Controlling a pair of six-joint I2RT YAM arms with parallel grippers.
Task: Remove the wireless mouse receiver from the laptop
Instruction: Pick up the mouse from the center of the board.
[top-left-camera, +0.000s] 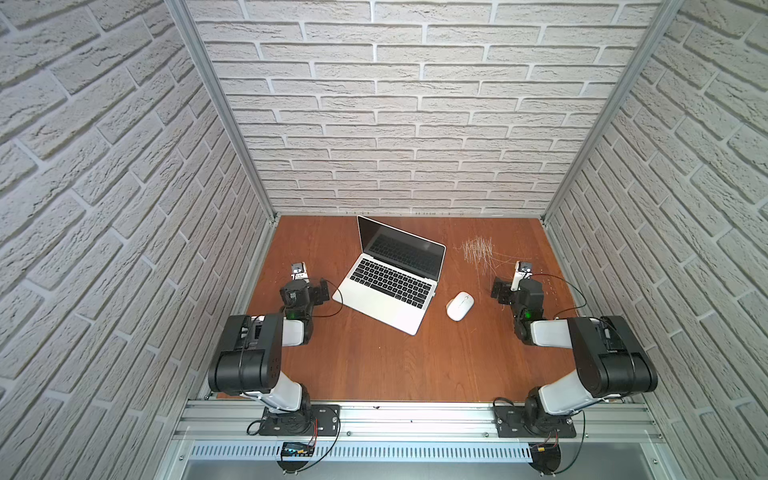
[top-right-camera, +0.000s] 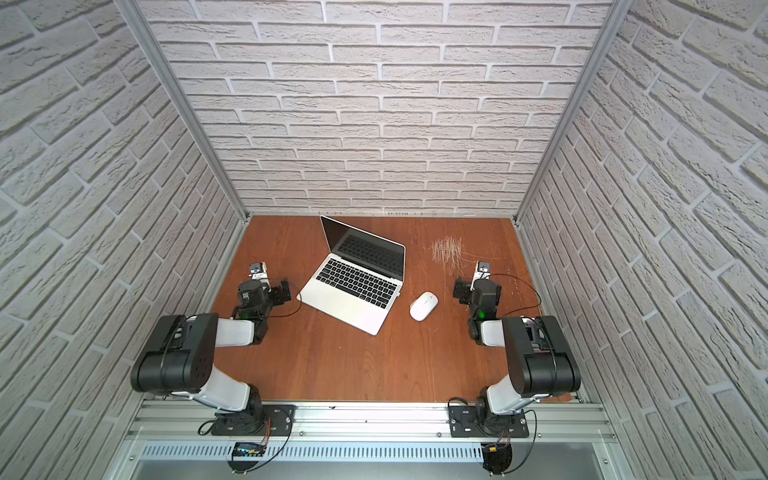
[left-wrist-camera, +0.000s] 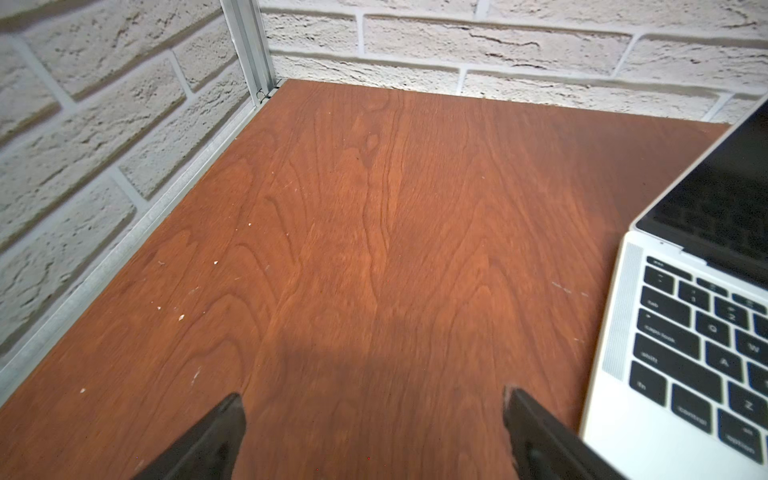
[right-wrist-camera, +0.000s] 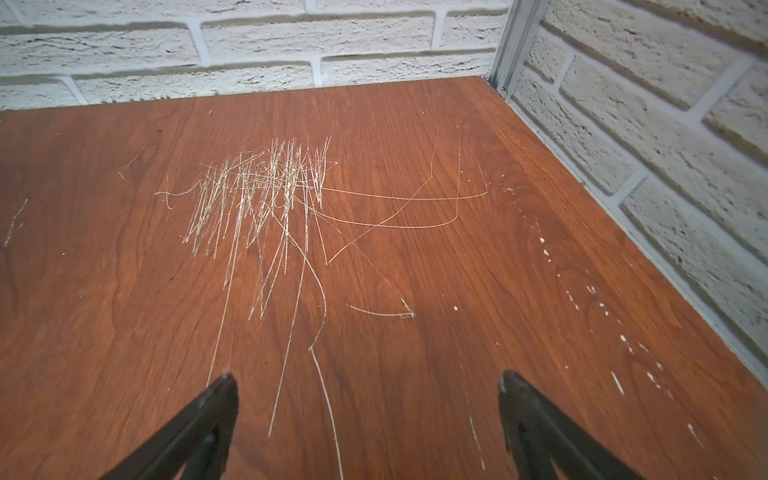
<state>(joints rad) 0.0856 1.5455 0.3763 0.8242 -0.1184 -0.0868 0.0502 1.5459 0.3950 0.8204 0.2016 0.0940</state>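
Observation:
The silver laptop (top-left-camera: 384, 297) (top-right-camera: 348, 296) stands open at mid table, turned at an angle, its screen dark. A tiny greyish stub, the wireless mouse receiver (top-left-camera: 435, 295) (top-right-camera: 398, 295), juts from the laptop's right edge, barely visible. My left gripper (left-wrist-camera: 374, 399) is open over bare wood just left of the laptop (left-wrist-camera: 648, 432), with nothing between its fingers. My right gripper (right-wrist-camera: 368, 380) is open too, over scratched wood at the right, well away from the laptop. Neither gripper touches anything.
A white oval mouse (top-left-camera: 460, 306) (top-right-camera: 424, 306) lies right of the laptop, between it and the right arm (top-left-camera: 528, 295). A patch of pale scratches (top-left-camera: 478, 249) (right-wrist-camera: 266, 195) marks the far right of the table. Brick-patterned walls close three sides.

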